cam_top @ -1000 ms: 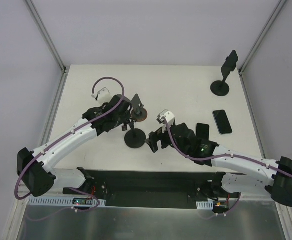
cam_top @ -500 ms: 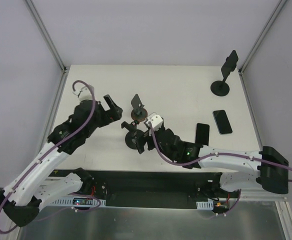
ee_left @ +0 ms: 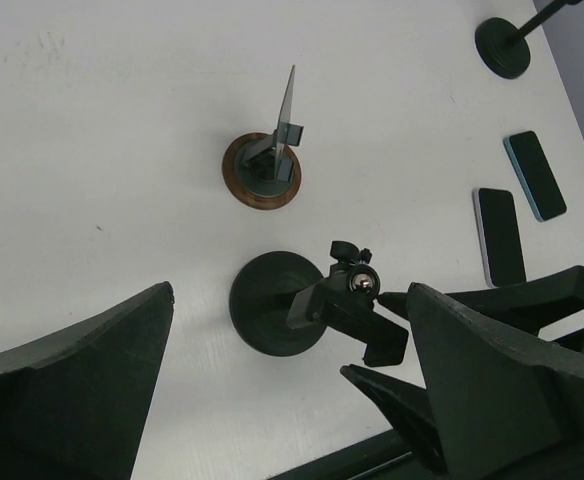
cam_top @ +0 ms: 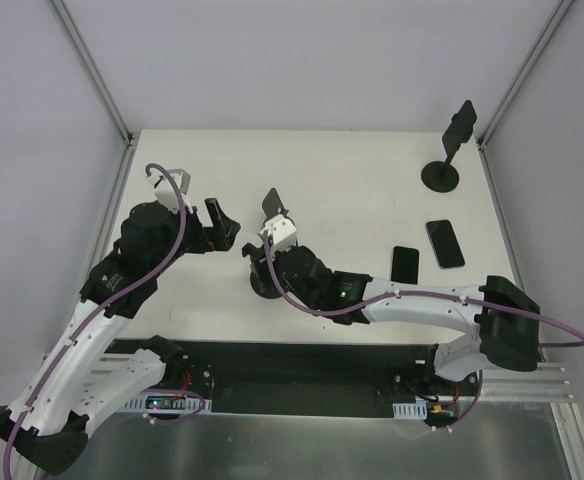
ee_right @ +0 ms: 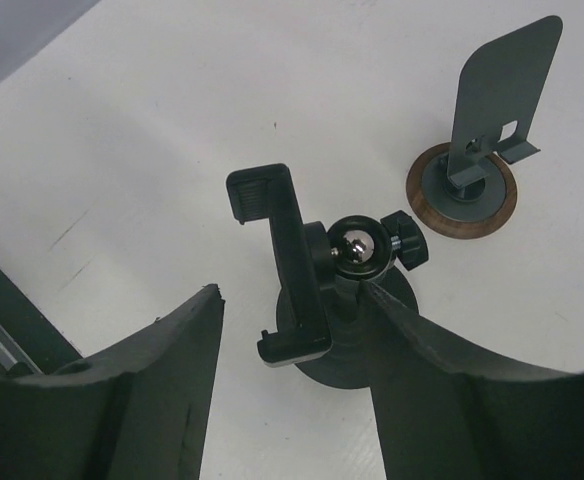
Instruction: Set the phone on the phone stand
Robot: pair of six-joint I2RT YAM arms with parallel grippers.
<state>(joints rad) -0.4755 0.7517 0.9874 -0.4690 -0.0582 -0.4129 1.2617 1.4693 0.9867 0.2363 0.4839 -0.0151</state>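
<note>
Two phones lie flat at the right: a black one [cam_top: 404,264] and a blue-edged one [cam_top: 444,243]; both show in the left wrist view, the black one [ee_left: 499,235] and the blue-edged one [ee_left: 535,175]. A black phone stand [cam_top: 265,284] with a round base, ball joint and clamp [ee_right: 290,262] stands in the middle. My right gripper [cam_top: 266,262] is open and empty around this stand [ee_right: 292,292]; its right finger [ee_right: 452,370] is close to the stand's neck. My left gripper [cam_top: 222,222] is open and empty, up and left of the stand [ee_left: 290,290].
A grey sheet-metal stand on a round wooden base [cam_top: 275,207] stands just behind the black stand [ee_right: 472,170]. A second tall black stand [cam_top: 442,175] is at the far right corner. A black rail runs along the table's near edge [cam_top: 302,365].
My right gripper has moved left to straddle the black stand. My left gripper has drawn back left, away from the grey stand.
</note>
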